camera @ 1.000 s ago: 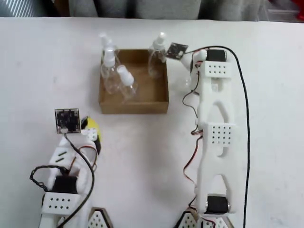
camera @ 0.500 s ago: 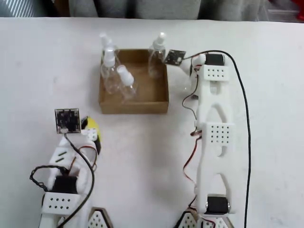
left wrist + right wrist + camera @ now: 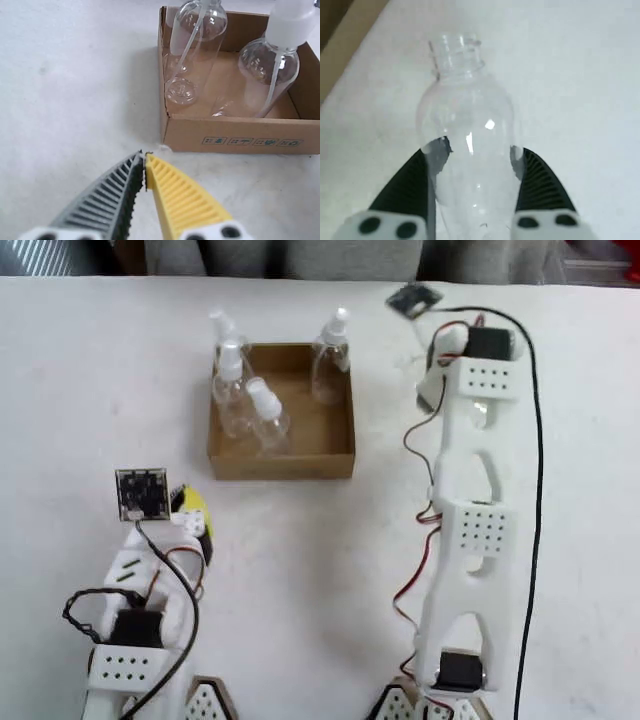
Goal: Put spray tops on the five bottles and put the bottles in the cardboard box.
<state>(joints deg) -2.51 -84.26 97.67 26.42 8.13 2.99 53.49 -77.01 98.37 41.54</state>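
The cardboard box [image 3: 282, 462] sits mid-table and also appears in the left wrist view [image 3: 235, 136]. Several clear bottles with white spray tops are in or at it: one lying [image 3: 266, 412], one at its far right corner [image 3: 333, 352], others at its far left [image 3: 228, 358]. Two of them show in the left wrist view [image 3: 196, 45] [image 3: 272, 67]. My right gripper [image 3: 428, 380] [image 3: 472, 160] is right of the box, shut on a clear uncapped bottle [image 3: 467, 120], its open neck pointing away. My left gripper [image 3: 190, 508] [image 3: 144, 161] rests shut and empty in front of the box's near left corner.
The right arm [image 3: 470, 530] stretches up the table's right side with a black cable beside it. Its camera board [image 3: 412, 300] hangs near the table's far edge. White tabletop lies open left of the box and between the two arms.
The right gripper has swung right and toward the far edge, away from the box's right wall, carrying the uncapped bottle. The left arm has not moved.
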